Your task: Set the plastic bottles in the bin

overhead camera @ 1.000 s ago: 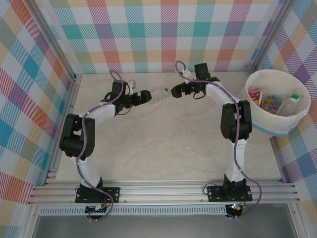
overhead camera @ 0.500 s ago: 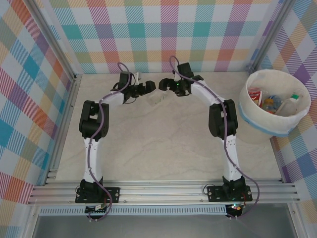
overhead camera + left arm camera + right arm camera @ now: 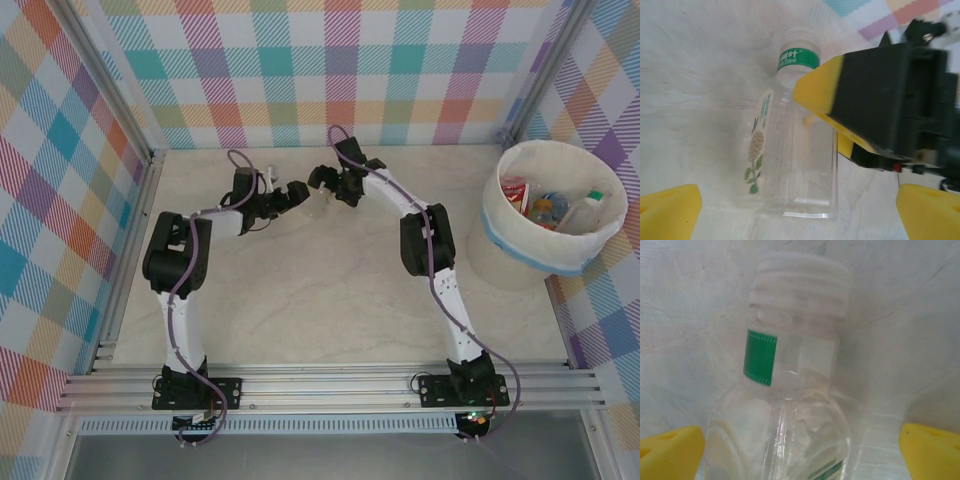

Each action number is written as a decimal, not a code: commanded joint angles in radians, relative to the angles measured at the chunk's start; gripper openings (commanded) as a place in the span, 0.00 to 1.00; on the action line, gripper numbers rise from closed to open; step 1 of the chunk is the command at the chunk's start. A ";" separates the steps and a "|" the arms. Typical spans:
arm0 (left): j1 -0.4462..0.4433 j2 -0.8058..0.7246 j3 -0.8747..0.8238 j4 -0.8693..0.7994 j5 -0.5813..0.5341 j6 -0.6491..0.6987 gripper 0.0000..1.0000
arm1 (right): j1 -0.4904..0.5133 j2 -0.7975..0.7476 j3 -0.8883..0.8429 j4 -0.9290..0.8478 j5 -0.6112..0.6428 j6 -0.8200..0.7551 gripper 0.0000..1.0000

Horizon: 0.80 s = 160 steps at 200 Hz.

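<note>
A clear plastic bottle [image 3: 790, 150] with a white cap, a green neck band and a flower label lies on the pale table at the back centre. In the top view this bottle [image 3: 322, 204] sits just under both grippers. My left gripper [image 3: 800, 214] is open, with its yellow fingertips [image 3: 670, 210] wide on either side of the bottle's base. My right gripper [image 3: 801, 452] is open too and straddles the bottle [image 3: 790, 385] at its shoulder, cap pointing away. From above, the left gripper [image 3: 297, 190] and right gripper [image 3: 322, 180] nearly meet. The bin [image 3: 560, 255] stands at the far right.
Several bottles lie in the bin, among them a red-labelled one [image 3: 515, 190] and a white one with a green cap [image 3: 585, 210]. The right gripper's black body [image 3: 890, 95] crowds the left wrist view, close over the bottle. Checked walls close the back and sides.
My right gripper has moved left and now sits over the bottle beside the left gripper. The left arm's elbow has swung, its gripper staying near the same spot. The bottle shifted slightly nearer.
</note>
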 commanded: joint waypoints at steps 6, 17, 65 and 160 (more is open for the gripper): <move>0.058 -0.169 -0.097 0.076 -0.110 -0.013 1.00 | 0.050 0.067 0.154 -0.145 0.175 -0.019 1.00; 0.072 -0.202 -0.123 0.049 -0.134 -0.009 1.00 | 0.067 0.110 0.227 -0.226 0.228 -0.046 1.00; 0.101 -0.286 -0.222 0.019 -0.165 0.005 1.00 | 0.099 0.095 0.211 -0.267 0.291 -0.166 0.75; 0.075 -0.423 -0.308 -0.013 -0.103 -0.031 1.00 | -0.037 -0.943 -0.574 -0.062 0.359 -0.501 0.60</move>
